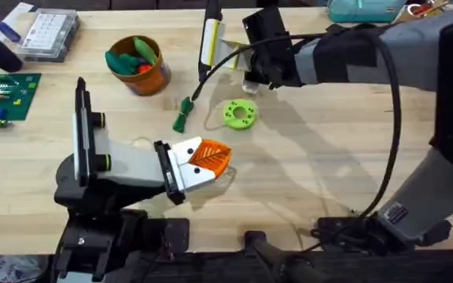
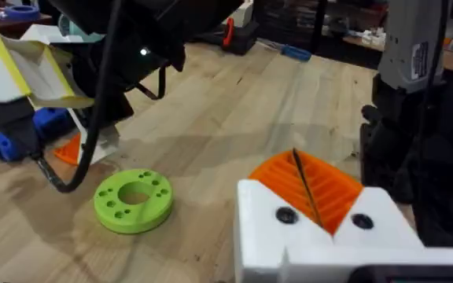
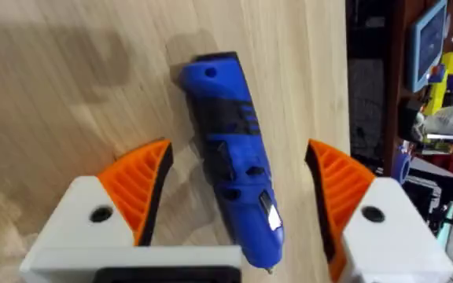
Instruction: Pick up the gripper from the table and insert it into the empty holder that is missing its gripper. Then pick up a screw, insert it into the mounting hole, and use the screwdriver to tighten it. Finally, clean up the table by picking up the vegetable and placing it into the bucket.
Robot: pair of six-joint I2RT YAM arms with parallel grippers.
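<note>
My left gripper (image 1: 211, 159) is held well above the table's front middle, shut, its two orange ribbed gripper tips (image 2: 309, 185) pressed together. Each tip sits in a white holder (image 2: 376, 228), and each holder shows a dark screw head (image 2: 285, 215). My right gripper (image 3: 238, 161) reaches to the back middle and stands open, one orange pad on each side of the blue screwdriver (image 3: 225, 110), which lies flat on the wood. The dark green vegetable (image 1: 182, 115) lies between the orange bucket (image 1: 149, 79) and the lime-green disc (image 1: 239, 113).
The bucket holds green and red toy pieces. A clear parts box (image 1: 50, 34) and a green board (image 1: 5, 96) sit at the far left. A yellow and white part (image 1: 209, 41) is fixed to the right arm's wrist. The right arm's cable (image 1: 388, 118) loops over the right half of the table.
</note>
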